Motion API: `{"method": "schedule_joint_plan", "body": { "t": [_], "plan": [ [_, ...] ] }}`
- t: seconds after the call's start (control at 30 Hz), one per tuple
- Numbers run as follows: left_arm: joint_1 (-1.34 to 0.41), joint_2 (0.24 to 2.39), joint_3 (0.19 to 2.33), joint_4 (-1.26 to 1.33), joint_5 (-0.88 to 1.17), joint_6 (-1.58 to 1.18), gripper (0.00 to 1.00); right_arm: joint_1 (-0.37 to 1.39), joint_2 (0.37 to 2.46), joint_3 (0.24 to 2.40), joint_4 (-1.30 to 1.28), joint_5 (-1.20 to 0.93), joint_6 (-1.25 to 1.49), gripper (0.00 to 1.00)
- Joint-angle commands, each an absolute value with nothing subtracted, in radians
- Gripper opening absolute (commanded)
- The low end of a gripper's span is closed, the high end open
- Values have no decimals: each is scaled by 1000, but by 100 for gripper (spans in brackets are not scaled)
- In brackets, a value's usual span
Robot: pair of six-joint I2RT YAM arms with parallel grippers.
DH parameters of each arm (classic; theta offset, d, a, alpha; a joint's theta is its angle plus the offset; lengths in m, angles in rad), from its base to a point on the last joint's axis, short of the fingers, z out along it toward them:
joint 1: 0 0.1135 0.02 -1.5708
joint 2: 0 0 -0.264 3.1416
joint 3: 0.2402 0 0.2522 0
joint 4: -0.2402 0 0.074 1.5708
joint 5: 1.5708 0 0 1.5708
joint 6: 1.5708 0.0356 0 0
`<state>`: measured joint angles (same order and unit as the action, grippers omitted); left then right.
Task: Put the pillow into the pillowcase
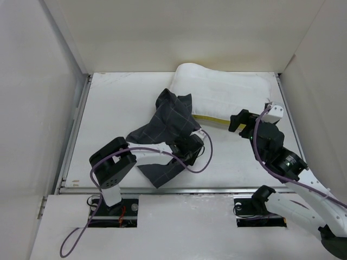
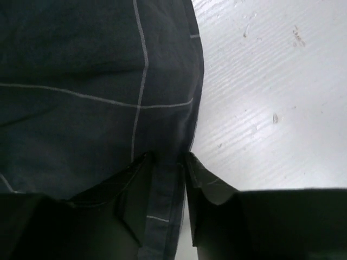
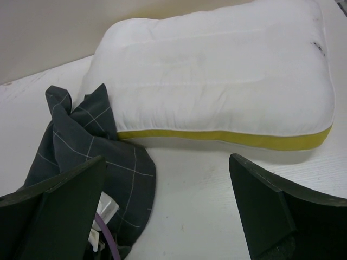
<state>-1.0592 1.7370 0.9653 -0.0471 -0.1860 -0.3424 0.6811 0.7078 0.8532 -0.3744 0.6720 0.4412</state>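
where the left tool (image 2: 166, 160) straddles the pillowcase (image 2: 81, 81) hem, bare table (image 2: 271, 108) lies beside.

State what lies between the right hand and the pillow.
Only bare white table lies between the right hand and the pillow; the right wrist view shows this.

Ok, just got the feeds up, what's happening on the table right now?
The left gripper is down on the crumpled pillowcase, jaws standing narrow either side of a strip of its edge; whether they have pinched it yet I cannot tell. The right gripper hangs wide open and empty, facing the yellow-banded side of the pillow. The pillow lies at the far side of the table, entirely outside the pillowcase, which is bunched against one end of it.
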Motion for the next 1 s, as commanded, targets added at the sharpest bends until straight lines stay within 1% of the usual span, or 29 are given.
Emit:
{"method": "schedule_joint_plan", "body": {
  "t": [0.0, 0.07, 0.1, 0.23, 0.33, 0.37, 0.47, 0.63, 0.83, 0.97],
  "plan": [
    [-1062, 1766, 1018, -109, -239, -351, 26, 683, 703, 854, -351, 695, 430, 100],
    [-1062, 1778, 1032, -139, -270, -351, 6, 683, 692, 854, -351, 695, 430, 100],
    [-1062, 1778, 1048, -149, -282, -351, 0, 683, 692, 854, -351, 695, 430, 100],
    [-1062, 1709, 1092, -163, -296, -330, 0, 683, 692, 844, -351, 695, 430, 100],
    [-1062, 1654, 1126, -163, -350, -318, 0, 683, 703, 844, -351, 713, 430, 100],
    [-1062, 1634, 1141, -172, -383, -318, 0, 683, 727, 844, -351, 713, 430, 100],
    [-1000, 1556, 1203, -172, -383, -318, 0, 683, 770, 844, -351, 738, 439, 100],
    [-942, 1413, 1233, -138, -335, -270, 0, 683, 906, 844, -339, 710, 439, 100],
    [-900, 1385, 1255, -141, -296, -245, 0, 683, 1075, 881, -318, 609, 430, 100],
    [-873, 1404, 1295, -198, -333, -235, 0, 683, 1146, 841, -224, 580, 430, 100]
  ]
}}
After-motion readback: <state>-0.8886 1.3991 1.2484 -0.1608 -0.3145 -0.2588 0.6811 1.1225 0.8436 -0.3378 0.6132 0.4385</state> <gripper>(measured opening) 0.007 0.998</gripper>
